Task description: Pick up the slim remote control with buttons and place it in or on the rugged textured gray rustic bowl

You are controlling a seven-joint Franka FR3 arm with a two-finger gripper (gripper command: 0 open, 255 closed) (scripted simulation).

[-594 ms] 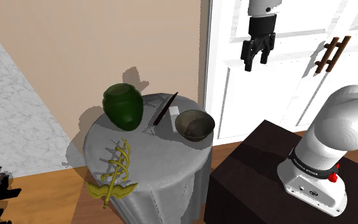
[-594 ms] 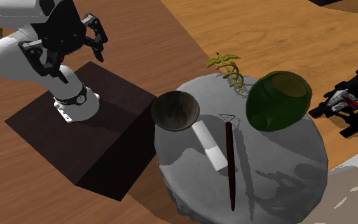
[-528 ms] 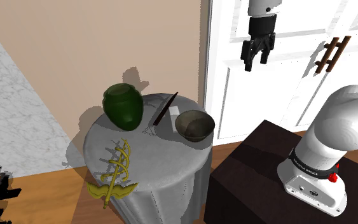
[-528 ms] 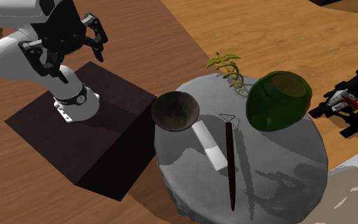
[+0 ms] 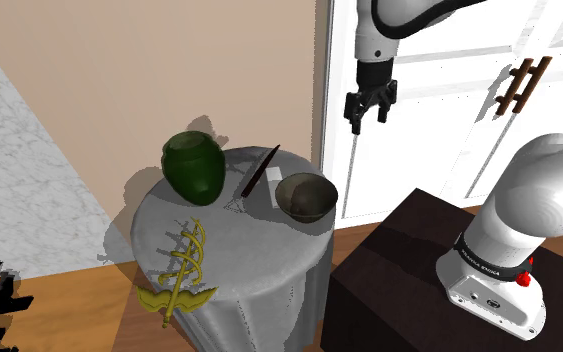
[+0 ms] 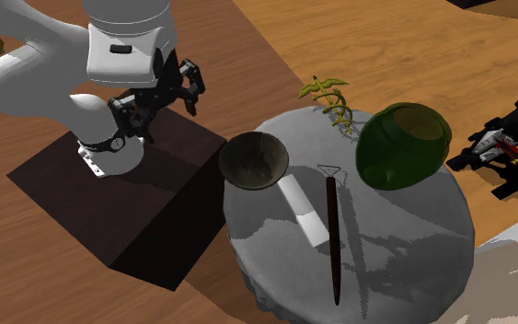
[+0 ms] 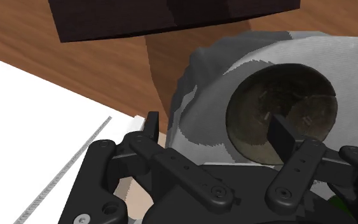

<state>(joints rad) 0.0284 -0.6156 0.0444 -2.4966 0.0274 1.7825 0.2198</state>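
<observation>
The slim pale remote lies flat on the round grey-draped table, between a thin dark stick and the bowl. In the shoulder view the remote rests just left of the bowl. The rough grey-brown bowl stands upright at the table's edge nearest the stand, with nothing in it. My gripper hangs open and empty in the air, high above the bowl's side of the table and in front of the white door. In the wrist view the bowl shows just past my fingers.
A dark green vase stands at the table's far side, and a golden ornament lies near its rim. The dark box stand sits beside the table. The white door is behind it. A black object lies on the wood floor.
The arm has swung towards the shoulder view's left and a little lower, bringing the gripper closer to the table. The fingers stay open. Nothing on the table has moved.
</observation>
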